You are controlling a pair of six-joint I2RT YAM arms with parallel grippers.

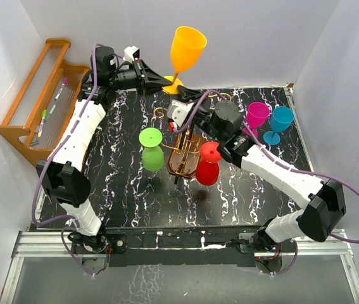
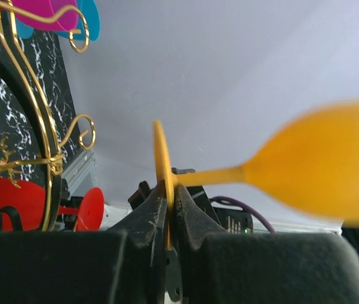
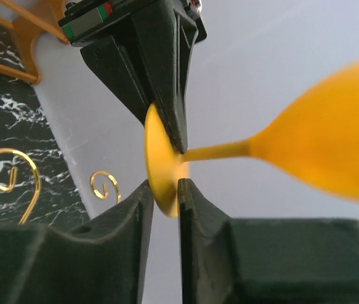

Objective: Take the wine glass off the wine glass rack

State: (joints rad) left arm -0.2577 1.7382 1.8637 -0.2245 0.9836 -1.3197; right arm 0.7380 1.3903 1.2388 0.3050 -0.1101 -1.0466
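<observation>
Red glass (image 1: 207, 163), green glass (image 1: 152, 150) flank the wine glass rack (image 1: 184, 154).

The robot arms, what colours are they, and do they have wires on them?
Both arms are mostly white with chunky black joints. The left arm and the right arm each carry a thin purple cable looping alongside. The left gripper and the right gripper have black, wedge-shaped fingers. A small red and green marking sits on the left gripper's body.

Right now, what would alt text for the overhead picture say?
The left end effector holds an orange wine glass by its foot above a black marble table. The right end effector is also at the orange glass's foot, near the wine glass rack, where green and red glasses hang.
</observation>
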